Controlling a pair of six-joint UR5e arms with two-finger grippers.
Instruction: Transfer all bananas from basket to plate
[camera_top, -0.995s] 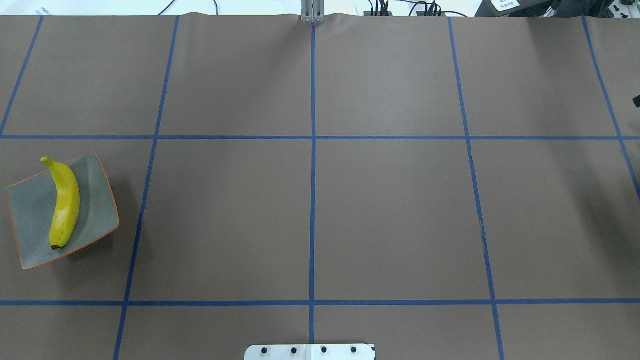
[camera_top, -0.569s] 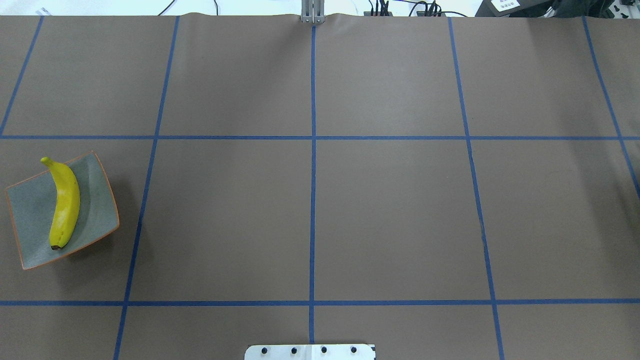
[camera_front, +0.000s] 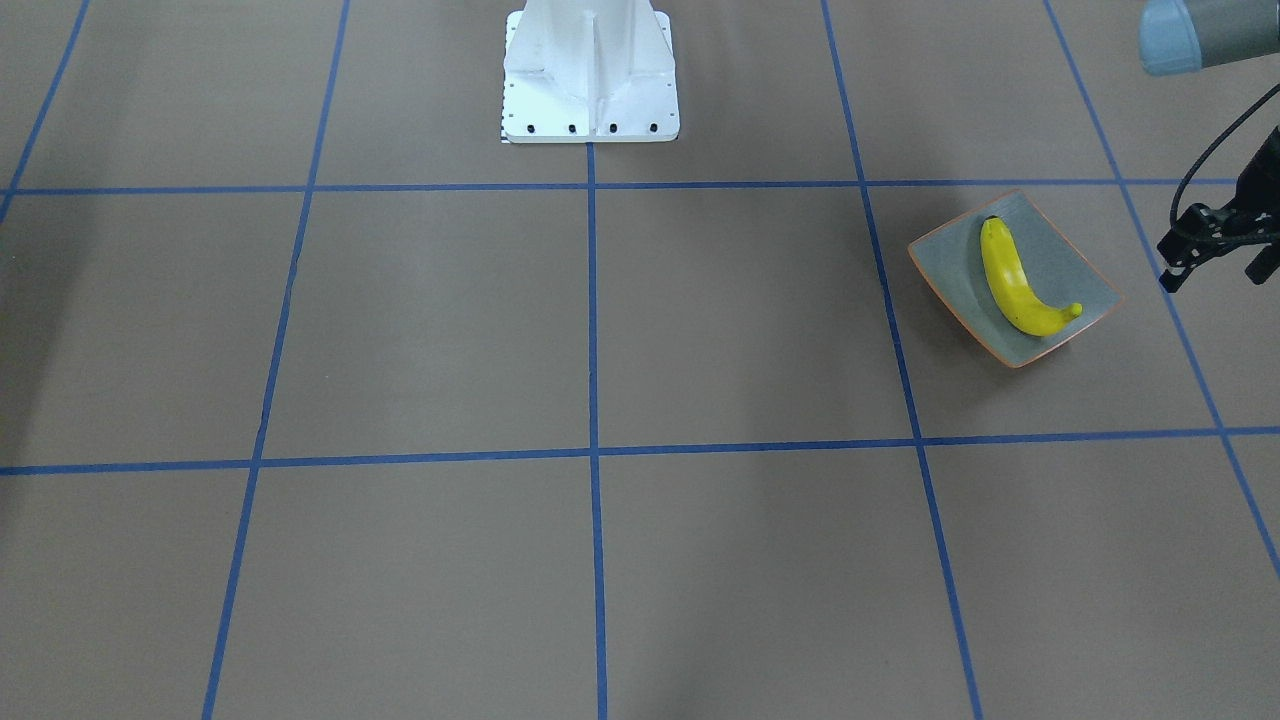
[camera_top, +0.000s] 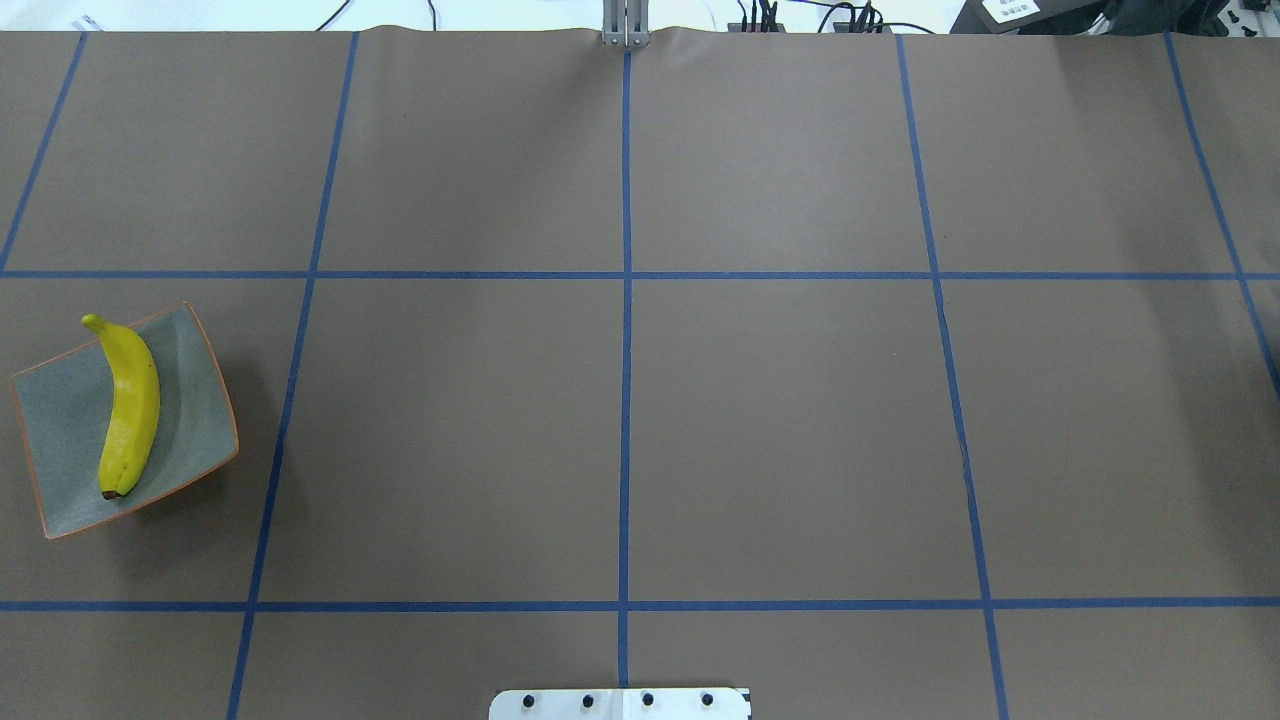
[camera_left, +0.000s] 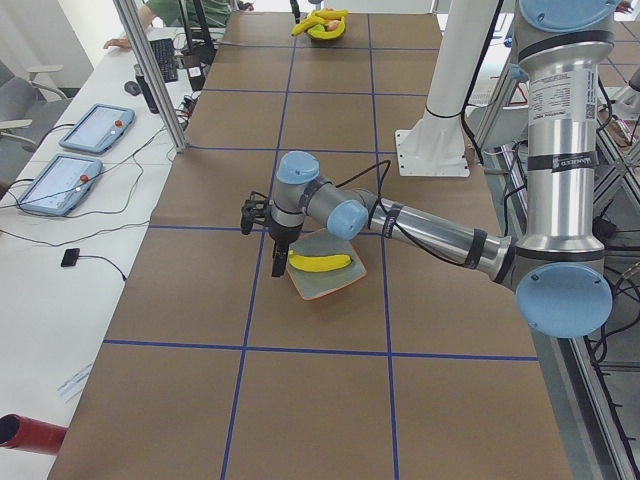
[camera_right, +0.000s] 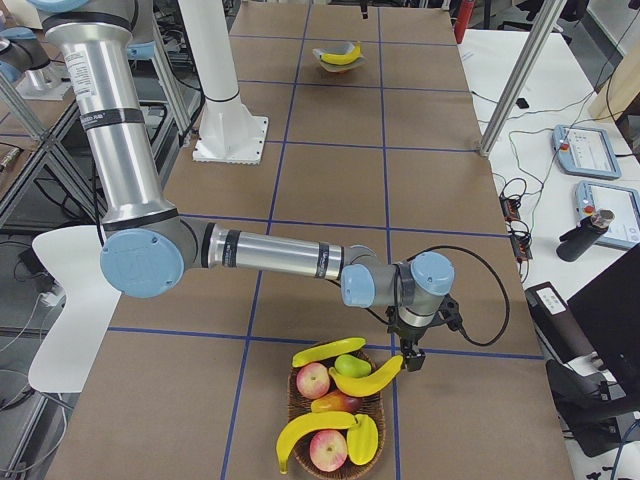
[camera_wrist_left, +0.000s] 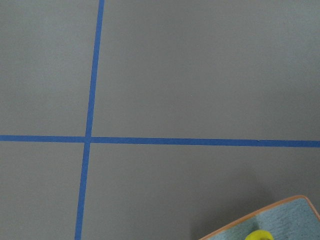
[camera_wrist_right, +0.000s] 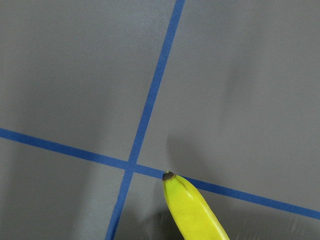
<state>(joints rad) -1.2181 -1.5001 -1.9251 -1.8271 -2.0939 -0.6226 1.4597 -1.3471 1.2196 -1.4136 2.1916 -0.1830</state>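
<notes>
One yellow banana (camera_top: 130, 410) lies on the grey-green plate (camera_top: 60, 440) at the table's left edge; both show in the front view, banana (camera_front: 1015, 285) on plate (camera_front: 1060, 265). The left gripper (camera_left: 277, 262) hangs just beside the plate (camera_left: 325, 285), and it is open. Its wrist view shows a plate corner (camera_wrist_left: 280, 220) and a banana tip (camera_wrist_left: 259, 235). The basket (camera_right: 300, 395) holds three bananas. The right gripper (camera_right: 410, 358) is at the end of the top banana (camera_right: 370, 378); I cannot tell its state. A banana tip (camera_wrist_right: 192, 210) shows in the right wrist view.
The basket also holds red apples (camera_right: 314, 380), a green fruit (camera_right: 350, 364) and another yellow fruit (camera_right: 362, 438). The white robot base (camera_front: 590, 70) stands at mid table. Blue tape lines grid the brown table top. Tablets and cables lie off the table's far side.
A dark part of the right arm at the overhead view's right edge has moved out of that view. The plate and its banana have not moved.
</notes>
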